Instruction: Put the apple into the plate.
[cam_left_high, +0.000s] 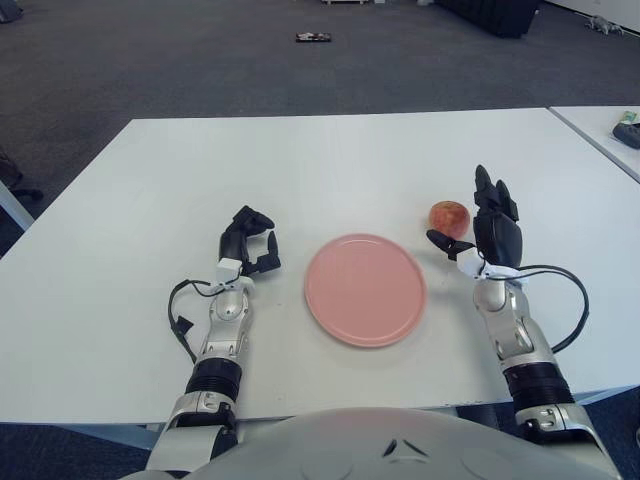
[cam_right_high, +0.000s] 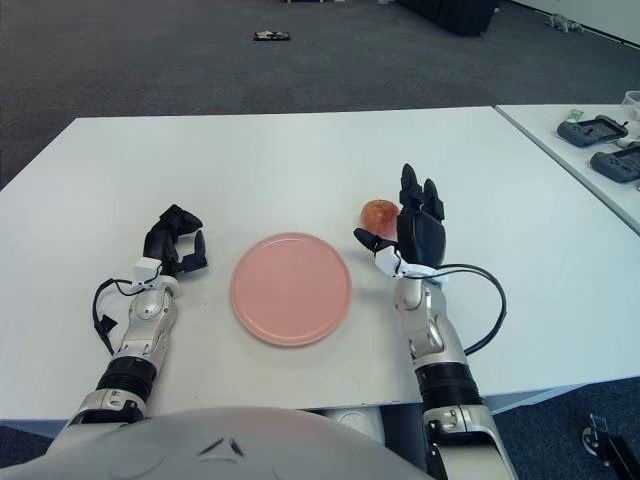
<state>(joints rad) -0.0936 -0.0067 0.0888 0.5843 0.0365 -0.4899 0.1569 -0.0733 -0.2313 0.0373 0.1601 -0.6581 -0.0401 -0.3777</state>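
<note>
A red-orange apple (cam_left_high: 450, 216) sits on the white table (cam_left_high: 330, 160), just off the upper right of the pink plate (cam_left_high: 365, 289). My right hand (cam_left_high: 478, 228) is right beside the apple, on its right, fingers spread and pointing forward and slightly up, thumb reaching under the apple's near side; it holds nothing. The plate has nothing on it. My left hand (cam_left_high: 252, 243) shows left of the plate with its fingers curled, holding nothing.
A second white table (cam_right_high: 590, 150) at the right carries dark devices (cam_right_high: 590, 130). A small dark object (cam_left_high: 314, 38) lies on the grey carpet beyond the table. The table's near edge runs close to my forearms.
</note>
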